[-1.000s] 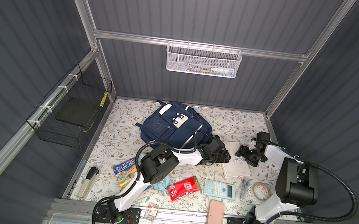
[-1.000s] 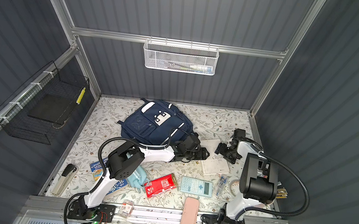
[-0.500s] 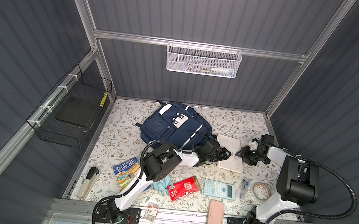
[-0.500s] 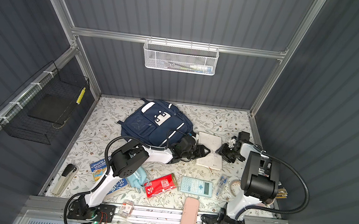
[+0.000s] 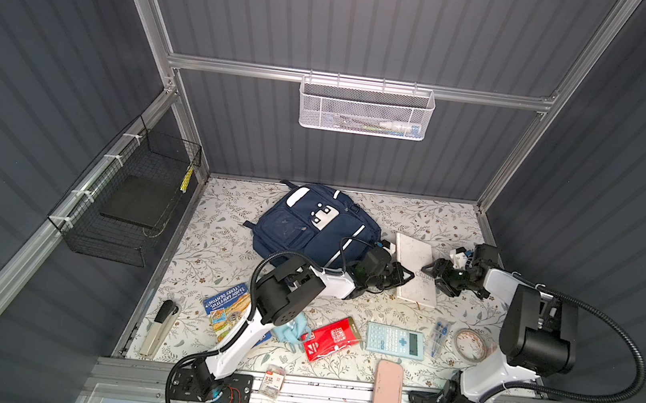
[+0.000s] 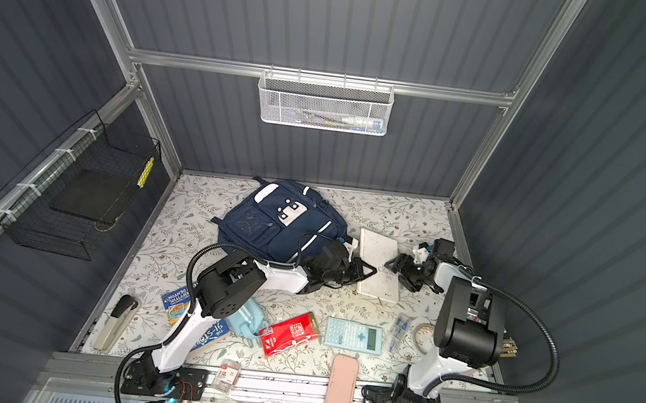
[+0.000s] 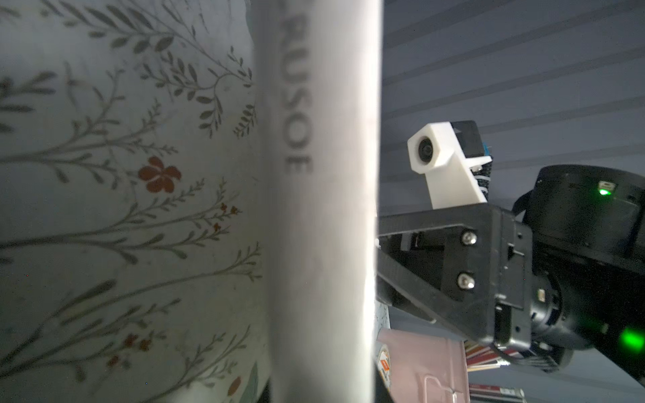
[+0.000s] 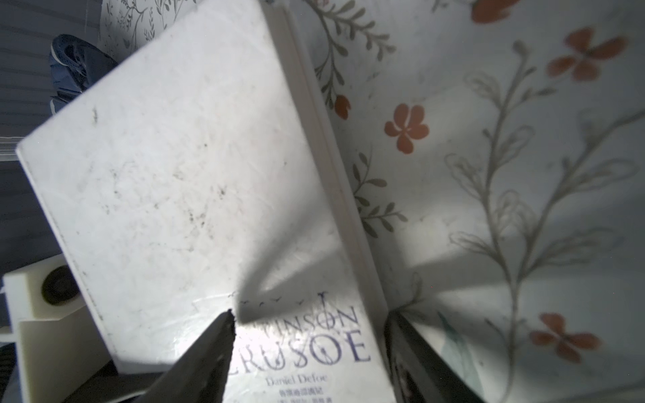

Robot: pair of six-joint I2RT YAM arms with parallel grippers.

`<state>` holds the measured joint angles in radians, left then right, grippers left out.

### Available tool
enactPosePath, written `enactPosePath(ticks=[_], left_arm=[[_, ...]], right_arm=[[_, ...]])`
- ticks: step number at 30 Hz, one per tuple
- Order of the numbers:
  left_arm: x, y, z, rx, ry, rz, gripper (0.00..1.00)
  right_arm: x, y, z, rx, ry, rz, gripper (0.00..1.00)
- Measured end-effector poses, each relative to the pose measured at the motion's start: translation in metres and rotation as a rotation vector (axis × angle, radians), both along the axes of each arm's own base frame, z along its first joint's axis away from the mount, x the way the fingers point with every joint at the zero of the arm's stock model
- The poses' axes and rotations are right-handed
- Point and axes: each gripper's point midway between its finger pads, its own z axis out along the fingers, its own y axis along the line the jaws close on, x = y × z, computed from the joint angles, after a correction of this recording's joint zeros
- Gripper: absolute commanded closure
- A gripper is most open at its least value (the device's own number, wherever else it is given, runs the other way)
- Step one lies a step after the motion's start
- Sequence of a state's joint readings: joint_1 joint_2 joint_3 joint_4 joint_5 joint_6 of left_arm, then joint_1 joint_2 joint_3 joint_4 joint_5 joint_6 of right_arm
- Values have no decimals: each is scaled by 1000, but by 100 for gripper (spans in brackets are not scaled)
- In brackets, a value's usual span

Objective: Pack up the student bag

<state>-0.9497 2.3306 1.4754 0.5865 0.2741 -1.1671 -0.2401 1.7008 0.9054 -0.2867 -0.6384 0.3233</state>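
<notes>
Floral-cloth bench [image 5: 219,248]; at its far middle, large navy fabric student bag [image 5: 301,229] with white stripes, likely soft, floppy, light, best taken by top loop; beside it, white hardback book [image 5: 415,255] reading "CRUSOE", "Daniel Defoe"; right end effector [image 8: 309,324] wide astride its edge; left end effector [image 5: 404,275] at spine, spread unclear
</notes>
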Motion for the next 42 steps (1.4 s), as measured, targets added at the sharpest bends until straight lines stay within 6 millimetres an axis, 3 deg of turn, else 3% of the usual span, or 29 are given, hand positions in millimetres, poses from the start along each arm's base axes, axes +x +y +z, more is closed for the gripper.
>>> enactPosePath(ticks=[4, 9, 18, 27, 31, 35, 42], left_arm=[[-6, 5, 4, -35, 17, -30, 100], [-24, 20, 11, -66, 51, -63, 100], [-28, 30, 56, -172, 42, -75, 100], [-20, 49, 91, -205, 25, -68, 100], [-16, 57, 121, -240, -36, -65, 100], [-18, 59, 150, -302, -93, -77, 100], [-21, 57, 150, -329, -73, -110, 100]], right_arm=[[-4, 5, 8, 48, -23, 3, 25], [1, 12, 36, 96, -122, 28, 19], [7, 35, 100, 224, -358, 144, 18], [2, 33, 129, 189, -441, 146, 17], [-4, 31, 133, 165, -426, 123, 16], [-7, 37, 144, 198, -453, 148, 19], [-13, 75, 158, 309, -513, 280, 36]])
